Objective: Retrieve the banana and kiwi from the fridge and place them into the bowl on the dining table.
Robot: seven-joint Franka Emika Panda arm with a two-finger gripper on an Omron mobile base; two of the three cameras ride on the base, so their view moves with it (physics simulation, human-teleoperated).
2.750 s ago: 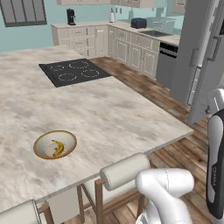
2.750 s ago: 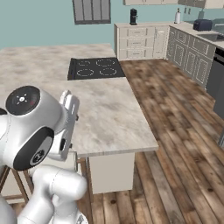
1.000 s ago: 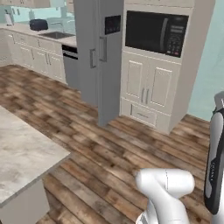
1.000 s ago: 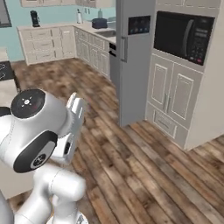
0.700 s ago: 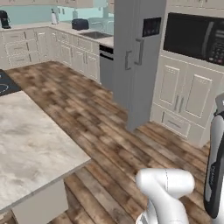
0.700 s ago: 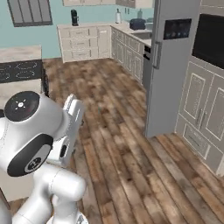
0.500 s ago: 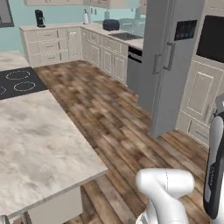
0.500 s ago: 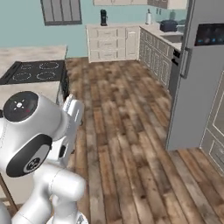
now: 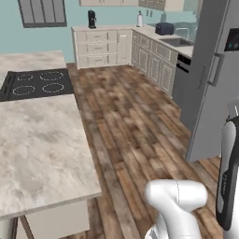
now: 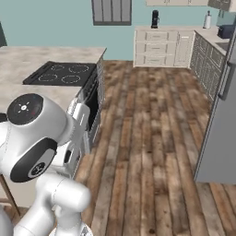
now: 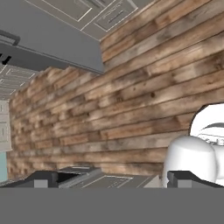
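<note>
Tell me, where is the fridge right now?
The fridge stands at the right edge of both base views, one door open, beside the cream wall counters and across the wooden floor from the dining table.

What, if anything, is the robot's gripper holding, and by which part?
Nothing is held: the gripper is open, with the oven, cabinet fronts and wooden floor visible between its fingertips.

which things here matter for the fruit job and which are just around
For the job:
- fridge, one door open
- dining table
- gripper, open, holding nothing

Just around:
- cooktop
- coffee maker
- toaster
- wall cabinets
</note>
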